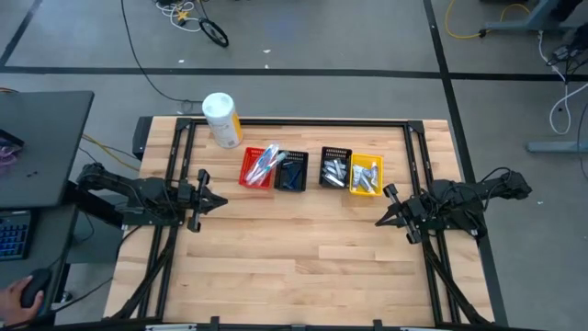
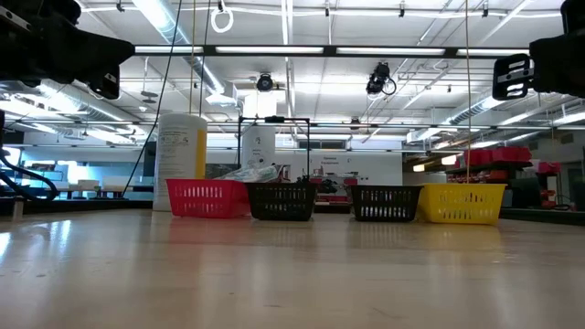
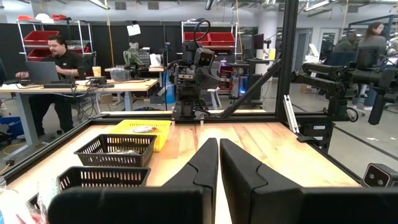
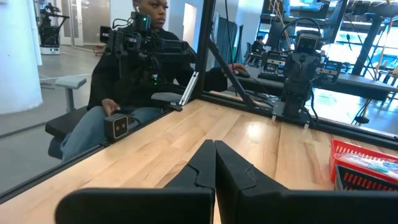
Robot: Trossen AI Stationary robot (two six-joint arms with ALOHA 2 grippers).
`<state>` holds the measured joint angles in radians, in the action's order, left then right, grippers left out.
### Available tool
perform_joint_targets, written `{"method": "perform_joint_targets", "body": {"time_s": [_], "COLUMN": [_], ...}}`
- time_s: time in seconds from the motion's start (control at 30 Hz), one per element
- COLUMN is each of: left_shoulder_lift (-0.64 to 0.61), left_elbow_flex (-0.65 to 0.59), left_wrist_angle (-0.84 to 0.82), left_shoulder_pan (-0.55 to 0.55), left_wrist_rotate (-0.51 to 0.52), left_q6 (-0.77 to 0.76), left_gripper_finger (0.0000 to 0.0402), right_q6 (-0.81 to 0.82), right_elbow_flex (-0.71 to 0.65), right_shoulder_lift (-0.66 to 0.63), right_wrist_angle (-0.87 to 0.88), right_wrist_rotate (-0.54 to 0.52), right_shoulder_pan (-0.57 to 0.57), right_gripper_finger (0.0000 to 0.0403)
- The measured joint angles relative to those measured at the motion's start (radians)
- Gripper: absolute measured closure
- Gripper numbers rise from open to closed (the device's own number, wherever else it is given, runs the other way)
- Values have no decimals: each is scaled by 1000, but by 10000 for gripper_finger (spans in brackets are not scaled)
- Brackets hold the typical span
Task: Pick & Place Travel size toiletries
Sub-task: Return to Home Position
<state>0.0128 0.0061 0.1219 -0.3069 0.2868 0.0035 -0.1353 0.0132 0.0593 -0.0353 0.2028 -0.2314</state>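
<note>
Four small slotted bins stand in a row at the far middle of the table: red [image 1: 256, 168], black [image 1: 292, 171], black [image 1: 335, 166] and yellow [image 1: 366, 174]. Travel size toiletries lie inside them: blue-and-white items [image 1: 267, 160] in the red bin, pale tubes [image 1: 364, 176] in the yellow and the neighbouring black bin. My left gripper [image 1: 223, 201] waits shut at the table's left side, pointing level toward the middle. My right gripper [image 1: 378, 221] waits shut at the right side, pointing level toward the middle. Both are well short of the bins.
A big white-and-yellow cylinder [image 1: 221, 119] stands at the far left of the table, behind the red bin. A black frame [image 1: 303, 121] runs along the table's edges. Bare wood [image 1: 294, 248] spans the near half. People sit beyond the table.
</note>
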Motion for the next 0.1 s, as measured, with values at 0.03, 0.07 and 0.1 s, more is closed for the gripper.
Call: {"method": "perform_joint_targets", "body": {"time_s": [0.03, 0.07, 0.1], "left_shoulder_lift": [0, 0, 0], "left_elbow_flex": [0, 0, 0], "left_wrist_angle": [0, 0, 0], "left_shoulder_pan": [0, 0, 0], "left_wrist_rotate": [0, 0, 0], "left_q6": [0, 0, 0], "left_gripper_finger": [380, 380, 380], "right_q6": [0, 0, 0], "right_elbow_flex": [0, 0, 0], "right_shoulder_lift": [0, 0, 0], "right_wrist_angle": [0, 0, 0], "right_wrist_rotate": [0, 0, 0], "right_shoulder_pan": [0, 0, 0], "right_gripper_finger": [402, 402, 402]}}
